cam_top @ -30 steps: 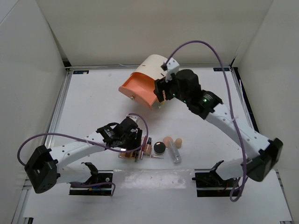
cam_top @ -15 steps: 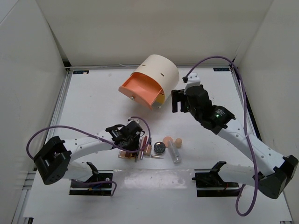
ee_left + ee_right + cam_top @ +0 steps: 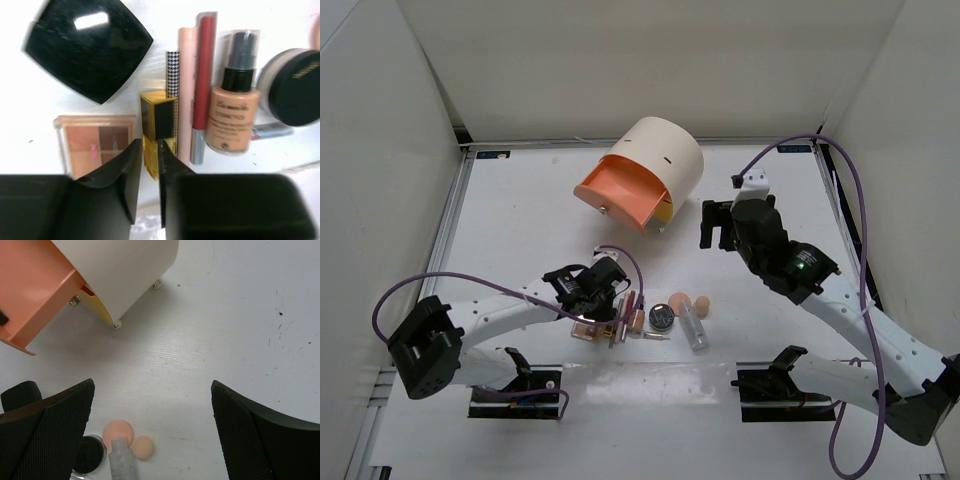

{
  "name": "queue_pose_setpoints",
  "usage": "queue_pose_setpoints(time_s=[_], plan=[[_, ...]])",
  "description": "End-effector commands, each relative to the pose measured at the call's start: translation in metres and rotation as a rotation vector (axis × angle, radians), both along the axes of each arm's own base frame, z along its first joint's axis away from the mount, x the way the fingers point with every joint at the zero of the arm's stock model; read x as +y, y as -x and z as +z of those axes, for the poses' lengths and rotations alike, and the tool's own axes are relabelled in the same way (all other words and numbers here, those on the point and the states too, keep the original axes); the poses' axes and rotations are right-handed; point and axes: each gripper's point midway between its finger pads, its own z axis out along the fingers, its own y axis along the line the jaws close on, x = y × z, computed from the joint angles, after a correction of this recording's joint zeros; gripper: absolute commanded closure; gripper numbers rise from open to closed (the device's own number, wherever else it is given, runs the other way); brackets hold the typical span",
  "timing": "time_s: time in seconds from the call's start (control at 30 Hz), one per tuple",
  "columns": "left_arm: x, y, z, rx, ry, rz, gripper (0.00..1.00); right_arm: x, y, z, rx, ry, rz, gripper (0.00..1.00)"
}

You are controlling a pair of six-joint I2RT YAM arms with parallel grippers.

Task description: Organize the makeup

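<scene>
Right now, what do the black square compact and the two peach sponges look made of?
Black square compact: likely hard glossy plastic; a sharp white highlight sits on its lid. Peach sponges: likely soft matte foam; no shine, rounded edges.

glossy black plastic on the square compact (image 3: 87, 47), shiny gold tube (image 3: 159, 125), smooth matt white table (image 3: 225, 315).

two sponges (image 3: 118, 432) (peach), two compacts (image 3: 87, 47), one palette (image 3: 95, 145)
</scene>
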Motion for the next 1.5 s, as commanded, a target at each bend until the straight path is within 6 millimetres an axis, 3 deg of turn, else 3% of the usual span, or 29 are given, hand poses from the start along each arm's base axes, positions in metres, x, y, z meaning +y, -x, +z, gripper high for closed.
queue_pose_setpoints(time_s=[0.0, 0.17, 0.2, 0.23, 0.27, 0.3, 0.33, 0.4, 0.5, 0.57, 0.7, 0.83, 1.13, 1.47], plan=[[-0.001, -0.015, 0.051, -0.115, 0.044, 0.026, 0.83, -0.009, -0.002, 0.011, -0.049, -0.035, -0.056, 0.01], [0.021, -0.021, 0.111, -0.225, 0.043, 0.080, 0.81, -0.014, 0.001, 0.008, -0.045, -0.033, -0.073, 0.01], [0.021, -0.022, 0.131, -0.261, 0.083, 0.083, 0.78, -0.015, 0.001, 0.007, -0.043, -0.035, -0.078, 0.01], [0.022, -0.022, 0.136, -0.265, 0.089, 0.083, 0.74, -0.016, 0.001, 0.007, -0.044, -0.032, -0.082, 0.01], [0.022, -0.021, 0.140, -0.268, 0.094, 0.075, 0.62, -0.019, 0.001, 0.008, -0.047, -0.033, -0.096, 0.01], [0.017, -0.017, 0.138, -0.251, 0.115, 0.046, 0.56, -0.020, 0.002, 0.008, -0.046, -0.033, -0.097, 0.01], [0.014, -0.015, 0.136, -0.245, 0.129, 0.033, 0.48, -0.021, 0.002, 0.007, -0.047, -0.029, -0.102, 0.01], [0.008, -0.010, 0.110, -0.190, 0.121, 0.006, 0.42, -0.022, 0.001, 0.004, -0.040, -0.020, -0.108, 0.01], [0.001, -0.004, 0.078, -0.117, 0.093, -0.017, 0.24, -0.023, 0.001, -0.001, -0.025, -0.002, -0.113, 0.01], [0.003, -0.005, 0.064, -0.104, 0.062, -0.014, 0.20, -0.024, 0.002, -0.003, -0.017, 0.008, -0.113, 0.01], [0.000, -0.009, 0.034, -0.084, 0.012, -0.015, 0.22, -0.025, 0.003, -0.007, -0.005, 0.023, -0.116, 0.01], [-0.002, -0.013, 0.016, -0.074, -0.016, -0.014, 0.26, -0.028, 0.005, -0.011, 0.008, 0.032, -0.124, 0.01], [-0.005, -0.007, -0.008, -0.027, -0.043, -0.040, 0.28, -0.035, 0.007, -0.013, 0.010, 0.054, -0.145, 0.01], [0.000, -0.010, -0.024, -0.018, -0.092, -0.025, 0.51, -0.040, 0.011, -0.016, 0.011, 0.061, -0.152, 0.01]])
